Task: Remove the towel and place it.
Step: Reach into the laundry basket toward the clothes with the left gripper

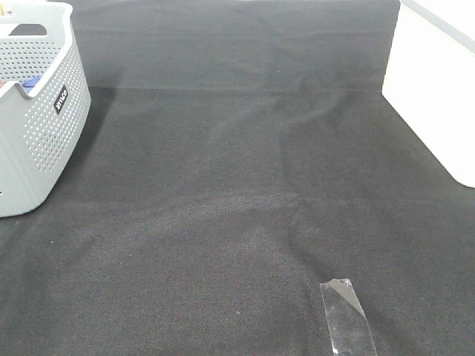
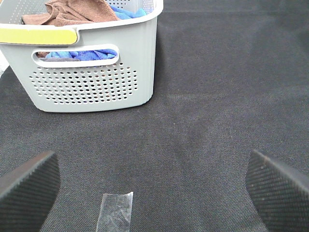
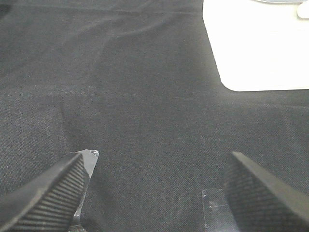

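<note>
Left wrist view: you find the towel [image 2: 72, 12] bunched in the grey basket [image 2: 96, 82], lying on top of a blue cloth [image 2: 129, 12], just behind the yellow strip [image 2: 36, 35] on the rim.

Left gripper [image 2: 152, 179]: jaws spread wide, nothing between them, over the black cloth [image 2: 217, 72], well short of the basket.
Right gripper [image 3: 159, 166]: likewise spread and empty, with the white box [image 3: 260, 43] ahead of it.

Handling (judgement): soft, light and limp. The pile should give your pads good friction. Expect it to unfold and hang long once lifted, and it may drag the blue cloth up with it. Take hold of a raised fold on the top of the heap and pinch deep. Lift high so the trailing end clears the rim. Neither hem nor tag is visible, so you cannot choose an edge yet.

View differences:
- Exterior high view shows only the basket's outer wall [image 1: 44, 111] and a fleck of blue at its rim. It shows no towel and neither gripper.
- That view alone shows the whole stretch of cloth between basket and box, with a tape strip [image 1: 347, 315] near its front edge.
- Right wrist view shows no basket at all.
</note>
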Tool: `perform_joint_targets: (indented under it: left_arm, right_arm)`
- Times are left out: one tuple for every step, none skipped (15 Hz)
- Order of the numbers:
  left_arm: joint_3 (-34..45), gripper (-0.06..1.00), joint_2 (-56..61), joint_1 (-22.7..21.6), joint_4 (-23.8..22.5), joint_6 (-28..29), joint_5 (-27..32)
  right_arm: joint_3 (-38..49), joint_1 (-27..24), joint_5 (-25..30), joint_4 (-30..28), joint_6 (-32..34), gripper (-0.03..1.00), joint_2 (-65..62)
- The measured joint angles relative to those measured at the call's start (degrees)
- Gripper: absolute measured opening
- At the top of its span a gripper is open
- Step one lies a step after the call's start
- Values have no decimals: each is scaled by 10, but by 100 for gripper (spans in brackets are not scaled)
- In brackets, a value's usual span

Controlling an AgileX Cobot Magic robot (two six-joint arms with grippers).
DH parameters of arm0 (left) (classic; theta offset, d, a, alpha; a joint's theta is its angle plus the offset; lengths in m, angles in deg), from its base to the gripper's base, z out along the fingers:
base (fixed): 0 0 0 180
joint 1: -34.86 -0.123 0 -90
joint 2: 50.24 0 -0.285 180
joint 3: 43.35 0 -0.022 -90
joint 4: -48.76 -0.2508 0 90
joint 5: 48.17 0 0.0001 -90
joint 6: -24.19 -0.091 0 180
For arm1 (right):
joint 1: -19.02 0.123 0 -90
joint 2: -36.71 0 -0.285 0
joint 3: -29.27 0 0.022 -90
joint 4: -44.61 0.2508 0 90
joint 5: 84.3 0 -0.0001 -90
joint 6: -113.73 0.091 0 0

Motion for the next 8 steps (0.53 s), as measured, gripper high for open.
perform_joint_targets:
  left_arm:
    - [0, 99, 0, 0, 0, 0, 0]
    - [0, 99, 0, 0, 0, 0, 0]
    - [0, 99, 0, 0, 0, 0, 0]
    - [0, 99, 0, 0, 0, 0, 0]
    - [0, 99, 0, 0, 0, 0, 0]
    - [0, 99, 0, 0, 0, 0, 0]
    - [0, 99, 0, 0, 0, 0, 0]
    - [0, 99, 0, 0, 0, 0, 0]
  right_arm:
    - [0, 0, 0, 0, 0, 77, 0]
    - [0, 0, 0, 0, 0, 77, 0]
    - [0, 0, 0, 0, 0, 77, 0]
    - [0, 0, 0, 0, 0, 77, 0]
    - [0, 0, 0, 0, 0, 77, 0]
    - [0, 0, 0, 0, 0, 77, 0]
    - [0, 0, 0, 0, 0, 77, 0]
    - [0, 0, 0, 0, 0, 77, 0]
